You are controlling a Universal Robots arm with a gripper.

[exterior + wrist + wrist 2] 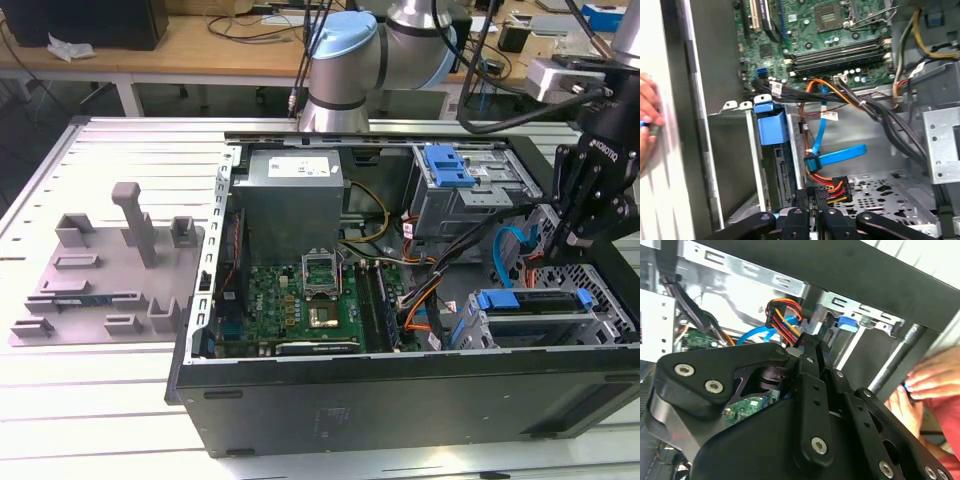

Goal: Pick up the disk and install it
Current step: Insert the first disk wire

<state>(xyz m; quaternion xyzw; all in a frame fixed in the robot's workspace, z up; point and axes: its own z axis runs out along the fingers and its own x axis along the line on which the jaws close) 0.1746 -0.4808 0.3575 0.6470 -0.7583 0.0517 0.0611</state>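
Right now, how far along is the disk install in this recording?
Done, it appears: the disk, in its blue carrier, sits in the drive cage at the exterior view's right, not in the gripper. In hand: the gripper hangs inside the computer case beside that cage, nearest the power connector. Left: whether the disk is fully latched cannot be told. A person's hand rests outside the case.

The exterior view looks down from outside the open computer case (pixel 400 390), far enough back to take in the whole case on the worktop (pixel 100 400). Both wrist views sit close in at that case's drive-bay end. The first faces its motherboard (pixel 840 30), the second looks past the gripper (pixel 812 347) toward its side wall, and both show the orange-and-red cable plug (pixel 832 189).
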